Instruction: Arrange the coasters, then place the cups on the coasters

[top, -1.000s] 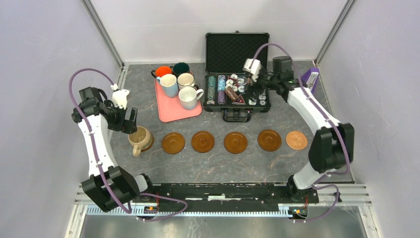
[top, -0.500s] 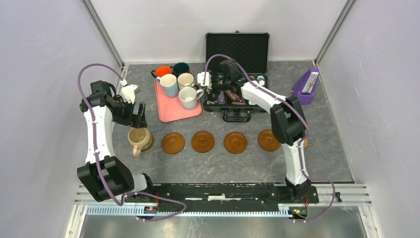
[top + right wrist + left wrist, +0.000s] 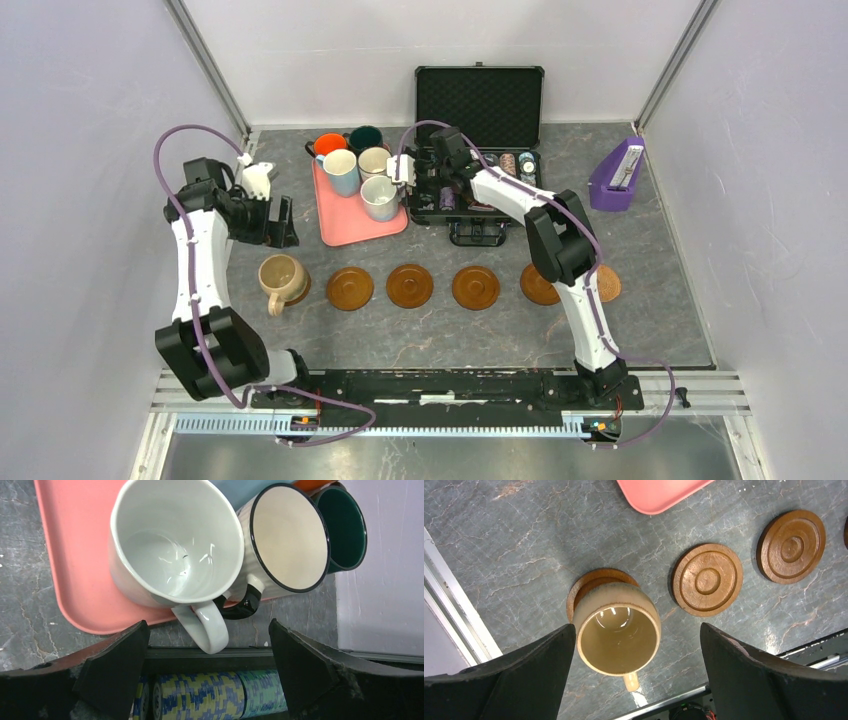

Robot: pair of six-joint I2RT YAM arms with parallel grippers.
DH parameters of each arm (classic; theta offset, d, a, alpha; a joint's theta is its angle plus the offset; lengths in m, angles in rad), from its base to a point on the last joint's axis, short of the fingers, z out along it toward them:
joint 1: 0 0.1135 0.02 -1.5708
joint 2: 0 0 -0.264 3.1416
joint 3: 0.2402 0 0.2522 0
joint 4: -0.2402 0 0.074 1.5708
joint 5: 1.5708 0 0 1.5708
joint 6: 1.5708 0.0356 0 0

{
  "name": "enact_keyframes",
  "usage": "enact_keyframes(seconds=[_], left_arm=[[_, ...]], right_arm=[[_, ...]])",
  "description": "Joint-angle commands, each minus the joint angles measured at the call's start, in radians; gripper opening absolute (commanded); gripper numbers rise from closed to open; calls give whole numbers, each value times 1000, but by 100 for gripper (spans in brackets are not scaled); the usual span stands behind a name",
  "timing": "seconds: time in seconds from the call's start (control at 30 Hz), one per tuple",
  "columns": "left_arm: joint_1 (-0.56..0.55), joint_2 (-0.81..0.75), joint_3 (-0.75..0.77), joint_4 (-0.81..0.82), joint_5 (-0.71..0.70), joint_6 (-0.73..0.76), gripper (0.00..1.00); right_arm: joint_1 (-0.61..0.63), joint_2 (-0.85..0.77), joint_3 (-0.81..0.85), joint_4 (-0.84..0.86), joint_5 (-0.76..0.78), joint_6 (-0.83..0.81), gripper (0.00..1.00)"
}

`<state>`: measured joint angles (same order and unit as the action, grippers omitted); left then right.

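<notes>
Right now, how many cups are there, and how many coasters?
Cups: 6 (tan, orange, dark green, light blue, white with dark rim, white)
Coasters: 6 (5 brown wood, 1 tan woven)
Total: 12

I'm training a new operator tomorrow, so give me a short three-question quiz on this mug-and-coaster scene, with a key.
1. True or false: the tan mug stands on a coaster.
2. How many mugs stand on the pink tray?
3. The right gripper is: A. shut on a mug; B. open, close to the white mug; C. out of every view.

Key: 1 true; 2 five; 3 B.
</notes>
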<state>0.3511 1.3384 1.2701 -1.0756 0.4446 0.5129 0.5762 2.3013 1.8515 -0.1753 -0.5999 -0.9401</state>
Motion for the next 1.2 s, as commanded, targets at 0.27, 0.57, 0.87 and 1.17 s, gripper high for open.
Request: enact_keyframes(seconds=[0.27, 0.57, 0.87, 1.17], left_arm=[[-4, 30, 26, 95, -34, -99, 100], [-5, 45, 18, 124, -69, -135, 100], [-5, 51, 17, 135, -66, -153, 100], [-4, 48, 23, 135, -73, -162, 100]], right_arm=[[7, 32, 19, 10, -2, 88, 86], [23, -28, -39, -35, -40, 95, 68], [67, -61, -87, -35, 17, 183, 53], [136, -20, -55, 8, 257, 319, 53]])
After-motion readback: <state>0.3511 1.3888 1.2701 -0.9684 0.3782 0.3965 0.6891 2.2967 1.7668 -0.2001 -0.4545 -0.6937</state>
